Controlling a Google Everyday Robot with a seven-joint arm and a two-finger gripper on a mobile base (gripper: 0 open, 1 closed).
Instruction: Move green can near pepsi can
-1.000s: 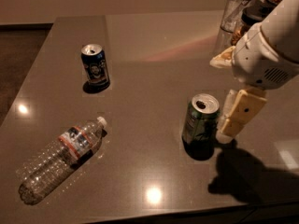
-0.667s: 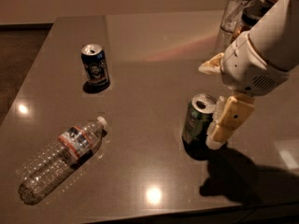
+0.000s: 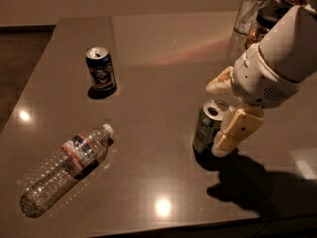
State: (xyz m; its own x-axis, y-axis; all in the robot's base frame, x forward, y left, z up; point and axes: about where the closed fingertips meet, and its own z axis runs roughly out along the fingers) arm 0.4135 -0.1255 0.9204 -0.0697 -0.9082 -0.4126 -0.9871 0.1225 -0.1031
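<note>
Gripper is low over the desk, right-front area, arm coming in from upper right. Jaws apart, straddling the green can: near finger sits against the can's right side, far finger is behind/above the rim. Can't tell if the far one touches, so no confirmed clamp.

Green can is upright on the desk, open top visible, shadow pooled at its base. Pepsi can is upright too, back-left, well apart from the green can w/ bare desk between them.

Other stuff: clear plastic water bottle lying on its side front-left, cap pointing twd desk centre, red/white label mid-body. It's closer to the pepsi can than to the green one, touching neither. Empty-looking glass at back-right edge, dark-lidded jar just beside it, partly hidden behind the arm. Couple of ceiling-light reflections on the desk surface, front and left.
</note>
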